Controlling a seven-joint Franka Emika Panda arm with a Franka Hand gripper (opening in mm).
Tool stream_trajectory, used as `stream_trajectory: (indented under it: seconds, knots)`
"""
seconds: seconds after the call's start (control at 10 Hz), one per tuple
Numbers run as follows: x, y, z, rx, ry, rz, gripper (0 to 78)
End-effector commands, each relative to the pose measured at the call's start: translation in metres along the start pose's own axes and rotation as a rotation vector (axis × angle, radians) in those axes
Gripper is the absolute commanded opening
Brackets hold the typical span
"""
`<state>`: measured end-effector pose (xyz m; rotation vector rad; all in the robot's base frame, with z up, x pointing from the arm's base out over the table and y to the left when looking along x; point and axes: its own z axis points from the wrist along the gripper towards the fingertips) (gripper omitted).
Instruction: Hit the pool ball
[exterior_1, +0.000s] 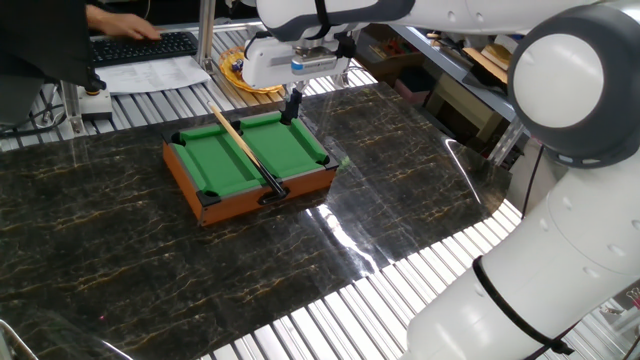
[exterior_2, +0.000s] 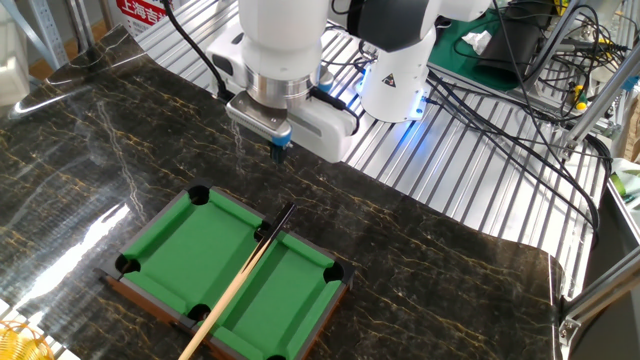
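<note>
A small pool table (exterior_1: 250, 158) with green felt and an orange-brown wooden frame sits on the dark marble surface; it also shows in the other fixed view (exterior_2: 228, 270). A wooden cue (exterior_1: 245, 150) with a dark tip lies diagonally across it, resting on the rims (exterior_2: 240, 285). No pool ball shows in either view. My gripper (exterior_1: 292, 106) hangs above the table's far right corner, pointing down. Its fingers (exterior_2: 279, 148) are pressed together with nothing between them. It is clear of the cue and the felt.
A yellow basket (exterior_1: 240, 70) stands behind the pool table. A keyboard (exterior_1: 140, 45) with a person's hand on it and papers (exterior_1: 150, 72) lie at the back left. The robot base (exterior_2: 395, 70) and cables (exterior_2: 520, 90) occupy the slatted metal bench.
</note>
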<state>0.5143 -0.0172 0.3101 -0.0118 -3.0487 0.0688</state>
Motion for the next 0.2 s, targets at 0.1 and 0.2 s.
stream_trajectory:
  seconds: [0.1, 0.2]
  knots:
    - [-0.0004, -0.0002, -0.0013, 0.005, -0.012, -0.001, 1.1]
    - [-0.0004, -0.0002, -0.0013, 0.005, -0.013, 0.002, 1.1]
